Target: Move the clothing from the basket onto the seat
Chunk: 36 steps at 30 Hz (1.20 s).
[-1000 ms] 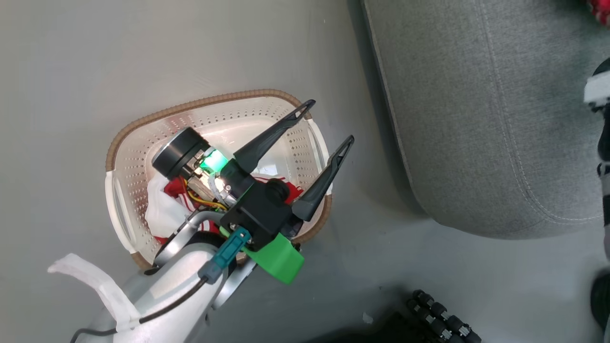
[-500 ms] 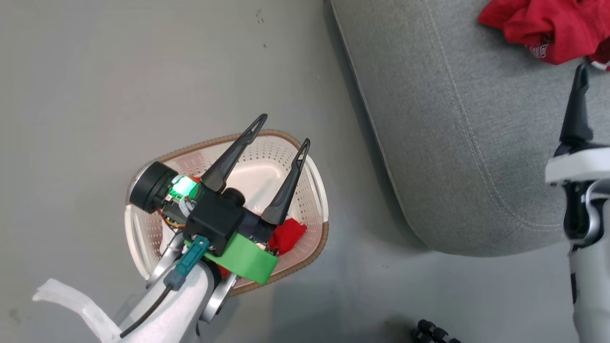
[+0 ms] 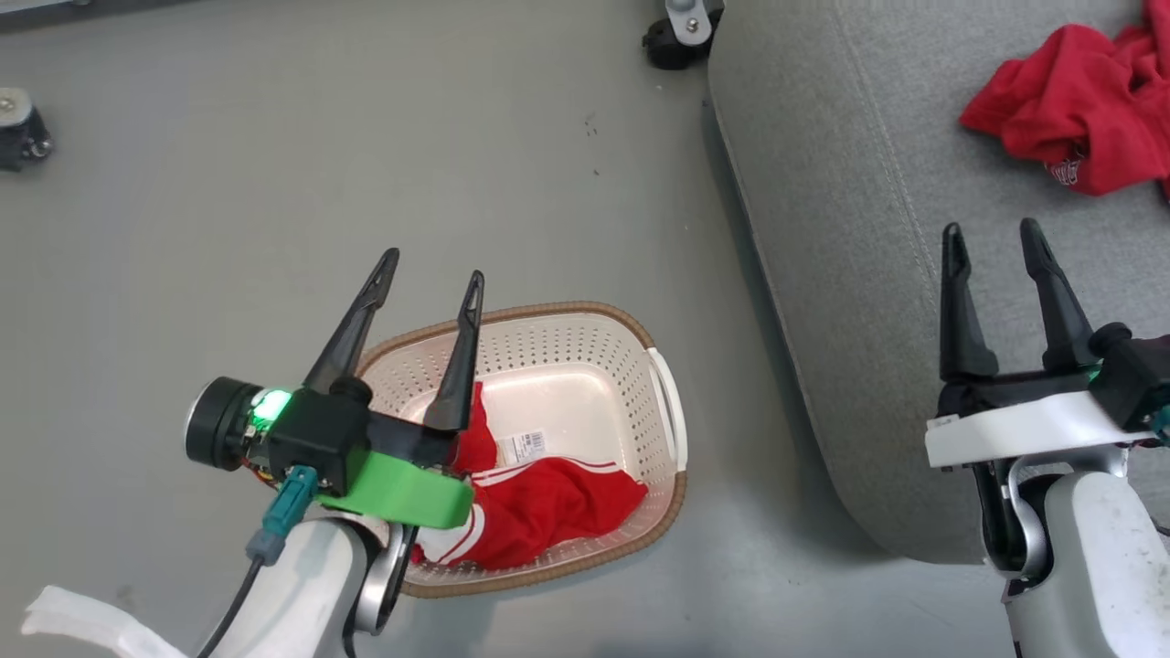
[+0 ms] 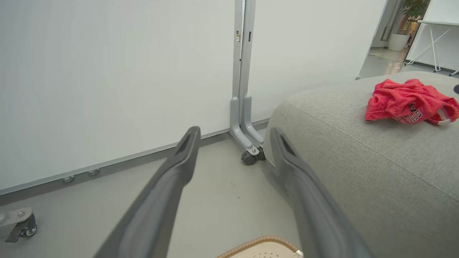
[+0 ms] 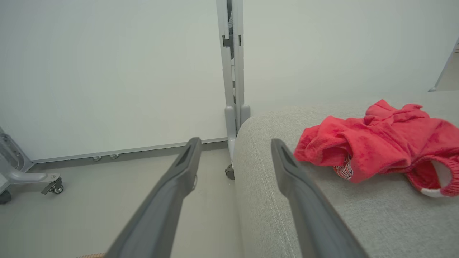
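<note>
The left hand [image 3: 434, 265] hangs above the left end of the basket [image 3: 585, 311], spread wide and holding nothing. Its fingertips point up the head view, across the far rim toward the floor [image 3: 274, 137]. The right hand [image 3: 991, 227] is likewise spread wide and empty. It is positioned over the near part of the seat [image 3: 850, 228], well apart from the basket. One item is left to move: the striped garment [image 3: 548, 503] lies inside the basket, bunched against the near wall and the near right corner, with a strip running up beneath the left hand. From the left hand it lies down and to the right in the head view, that is, behind the fingertips and below the wrist, not ahead of them. Its long axis runs roughly along the basket's near wall, crosswise to the direction in which the left hand points. The left arm is clearly the nearer one. As a judgement, the coming move calls for the left hand to tip downward and draw back toward the near wall before closing. The striped garment is red, soft and crumpled, with white panels and thin white stripes at its edges. A paper label [image 3: 528, 445] on the bottom of the basket sits just beside it. The plain red garment [image 3: 1069, 119] already lies crumpled on the seat, beyond the right hand's fingertips.
</note>
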Motion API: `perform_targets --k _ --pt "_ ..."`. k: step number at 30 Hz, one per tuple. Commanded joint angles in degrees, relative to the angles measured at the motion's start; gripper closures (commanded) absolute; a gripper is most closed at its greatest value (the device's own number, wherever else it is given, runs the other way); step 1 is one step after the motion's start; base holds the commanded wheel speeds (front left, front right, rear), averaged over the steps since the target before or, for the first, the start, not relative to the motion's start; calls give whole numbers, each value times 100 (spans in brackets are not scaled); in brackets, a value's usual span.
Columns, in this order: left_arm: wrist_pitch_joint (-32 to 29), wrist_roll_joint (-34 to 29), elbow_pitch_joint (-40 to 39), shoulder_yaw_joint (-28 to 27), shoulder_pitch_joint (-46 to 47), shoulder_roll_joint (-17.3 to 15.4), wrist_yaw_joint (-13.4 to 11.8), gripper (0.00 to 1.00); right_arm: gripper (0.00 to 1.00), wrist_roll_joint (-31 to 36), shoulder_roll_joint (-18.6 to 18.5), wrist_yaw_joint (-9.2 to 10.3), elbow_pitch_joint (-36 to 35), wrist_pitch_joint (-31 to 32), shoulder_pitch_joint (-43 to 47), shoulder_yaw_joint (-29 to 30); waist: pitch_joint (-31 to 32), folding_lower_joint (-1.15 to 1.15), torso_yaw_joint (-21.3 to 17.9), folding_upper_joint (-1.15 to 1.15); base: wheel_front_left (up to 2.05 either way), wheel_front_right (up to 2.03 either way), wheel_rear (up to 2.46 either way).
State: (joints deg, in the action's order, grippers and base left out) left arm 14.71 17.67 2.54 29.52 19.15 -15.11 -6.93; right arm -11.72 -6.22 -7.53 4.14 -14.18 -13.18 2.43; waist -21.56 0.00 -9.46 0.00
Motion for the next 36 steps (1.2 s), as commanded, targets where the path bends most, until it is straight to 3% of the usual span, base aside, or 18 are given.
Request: perform_targets --k 1,11,19,36 --pt "37 56 61 -108 -134 21 -55 0 0 52 4 8 -119 45 123 -72 263 0 297 0 0 0 0" --pt "50 36 37 -977 -608 179 -155 0 0 200 39 8 -701 371 565 -329 600 0 759 0 0 0 0" --pt "50 -77 107 -1527 -1192 299 22 0 0 233 67 7 -865 551 997 -346 977 0 877 0 0 0 0" --pt "51 -297 538 -1803 -1972 596 389 0 0 273 129 7 -991 910 1793 -378 1739 0 812 0 0 0 0"
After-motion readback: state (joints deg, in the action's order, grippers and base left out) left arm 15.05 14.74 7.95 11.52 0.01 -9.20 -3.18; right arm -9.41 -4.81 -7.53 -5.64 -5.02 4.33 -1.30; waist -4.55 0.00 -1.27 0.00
